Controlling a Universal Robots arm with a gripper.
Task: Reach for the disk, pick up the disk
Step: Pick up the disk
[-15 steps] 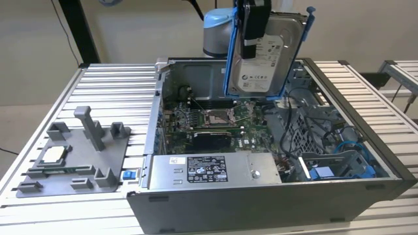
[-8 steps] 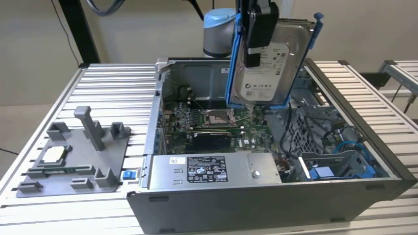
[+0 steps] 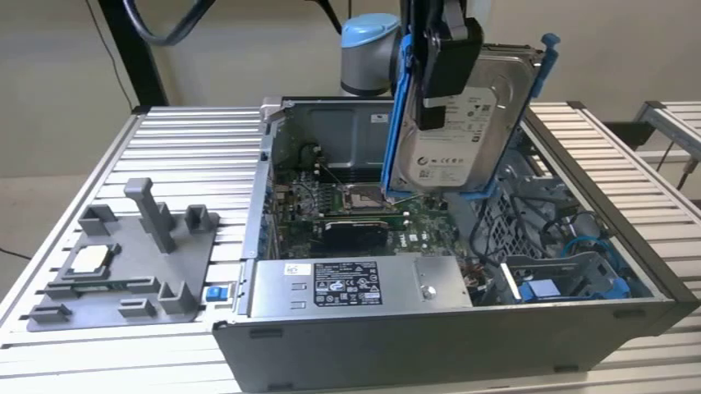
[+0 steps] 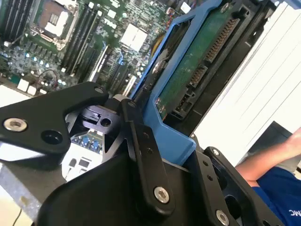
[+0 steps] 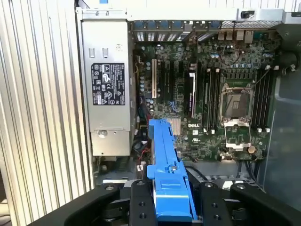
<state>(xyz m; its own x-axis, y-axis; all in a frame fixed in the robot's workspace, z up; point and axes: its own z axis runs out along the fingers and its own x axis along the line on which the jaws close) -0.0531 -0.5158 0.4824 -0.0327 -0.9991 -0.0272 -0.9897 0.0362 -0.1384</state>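
The disk [image 3: 460,123] hangs upright above the open computer case, with its silver face and white label toward the exterior camera and a blue rail frame along its edges. My gripper [image 3: 444,57] is shut on the disk's upper part, one black finger lying over the label side. In the second wrist view the disk [image 4: 197,61] shows its green circuit side inside the blue frame, with my black fingers [image 4: 141,136] clamped on the frame. In the first wrist view the blue rail of the disk [image 5: 167,160] sticks out between my gripper [image 5: 169,193] jaws, over the motherboard.
The open computer case [image 3: 438,336] sits on a slatted metal table [image 3: 197,156], with the motherboard [image 5: 211,103], a power supply [image 5: 106,89] and a blue bay piece [image 3: 570,287] inside. A grey fixture [image 3: 131,263] holding a small square chip stands on the exterior view's left. A person's arm [image 4: 273,160] is beside the table.
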